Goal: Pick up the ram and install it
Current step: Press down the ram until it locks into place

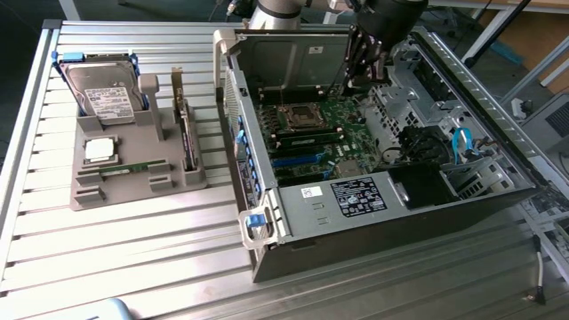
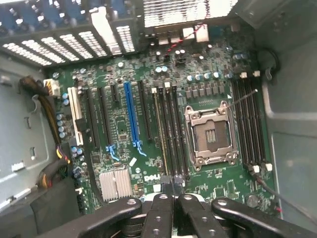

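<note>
In the wrist view the claw point(image 2: 171, 191) hangs over the motherboard point(image 2: 124, 129) with its black fingers point(image 2: 159, 218) clenched together, nothing visible between them. Just beyond the fingertips run the long memory slots point(image 2: 171, 134), beside the open processor socket point(image 2: 210, 134) (its metal frame is empty).

In the exterior view, the open computer case point(image 1: 374, 200) lies on the slatted tabletop point(image 1: 133, 253). To the exterior view's left of the case stands a grey holder point(image 1: 133, 170), and the ram point(image 1: 132, 166) lies in it, well apart from the claw. Behind the ram rest a square processor chip point(image 1: 100, 149) and a hard drive point(image 1: 105, 93).
</note>
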